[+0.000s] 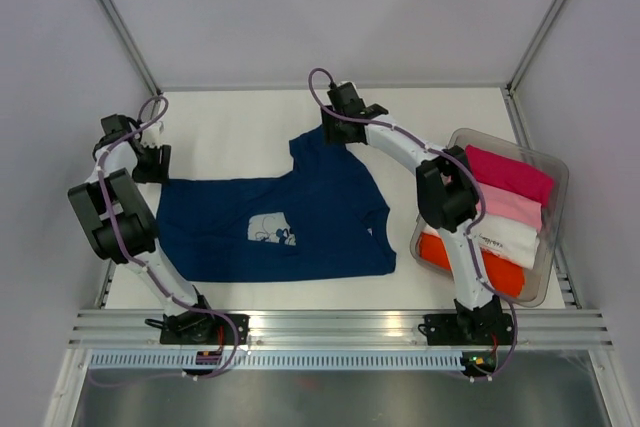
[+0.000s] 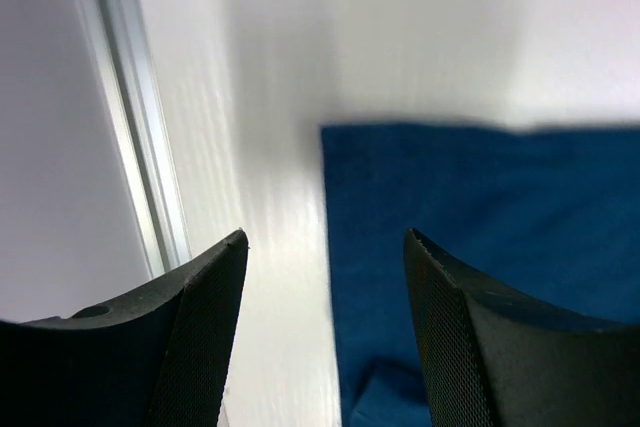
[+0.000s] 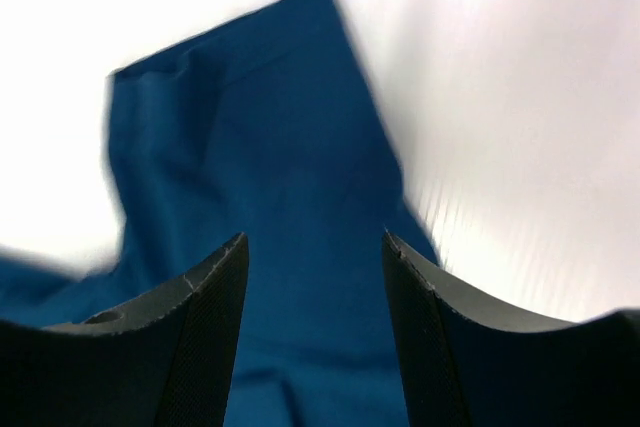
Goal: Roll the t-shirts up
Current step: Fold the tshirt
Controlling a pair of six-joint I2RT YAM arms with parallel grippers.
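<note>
Hovering at the t-shirt's [image 1: 270, 217] edges, left end effector [image 2: 325, 242] and right end effector [image 3: 313, 242] apart, I could pinch unevenly, skewing it.

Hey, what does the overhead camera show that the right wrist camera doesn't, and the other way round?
Only the top view: the left gripper, the white chest print, and the clear bin holding folded shirts. Only the right wrist view: the right gripper close up, its fingers apart, with a sleeve lying beneath them. Both: the navy t-shirt spread on the white table.
</note>
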